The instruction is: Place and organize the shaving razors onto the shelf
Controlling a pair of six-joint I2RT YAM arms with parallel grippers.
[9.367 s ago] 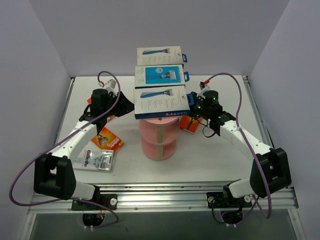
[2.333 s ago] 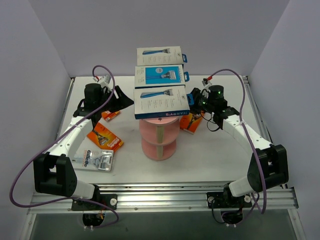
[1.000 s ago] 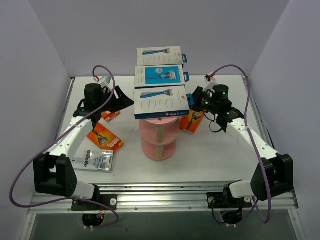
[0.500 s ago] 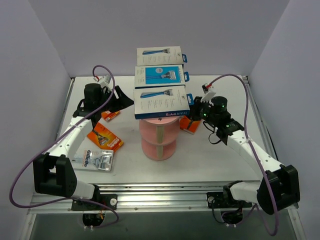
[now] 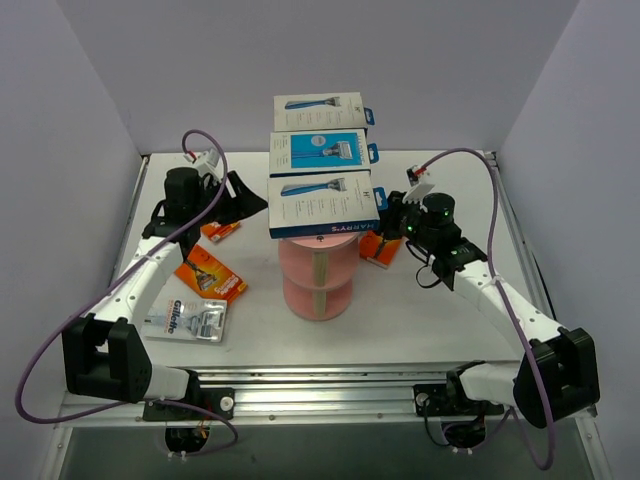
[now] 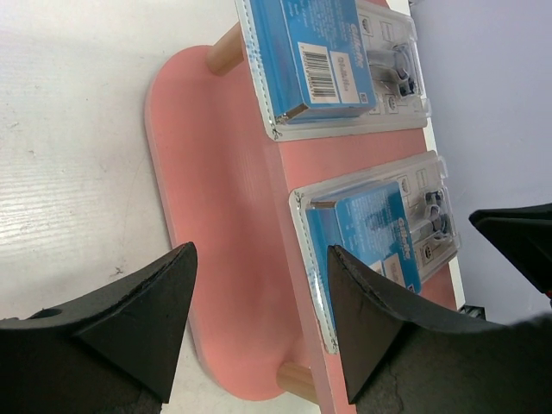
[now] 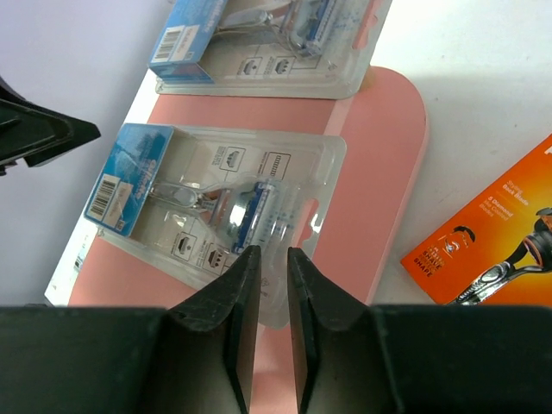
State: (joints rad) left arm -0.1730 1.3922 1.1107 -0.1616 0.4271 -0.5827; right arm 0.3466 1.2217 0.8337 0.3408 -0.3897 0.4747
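Two white Harry's boxes (image 5: 322,204) and one blue pack (image 5: 318,150) are counted. Three orange cards (image 5: 209,277), one clear Gillette pack (image 5: 196,320) and one pink shelf (image 5: 316,290) are recorded.

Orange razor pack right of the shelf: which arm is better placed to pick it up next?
Right, probably. The right gripper sits just beside that orange pack, empty; the left gripper is across the shelf, on its far side.

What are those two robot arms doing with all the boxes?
They are stocking razors on a pink three-tier shelf. Three blue-and-white razor packs lie in a row on its top tier. Both grippers hover beside that tier, empty: the left gripper wide open, the right gripper only a crack open. Orange razor cards and a clear Gillette blister pack lie on the table.
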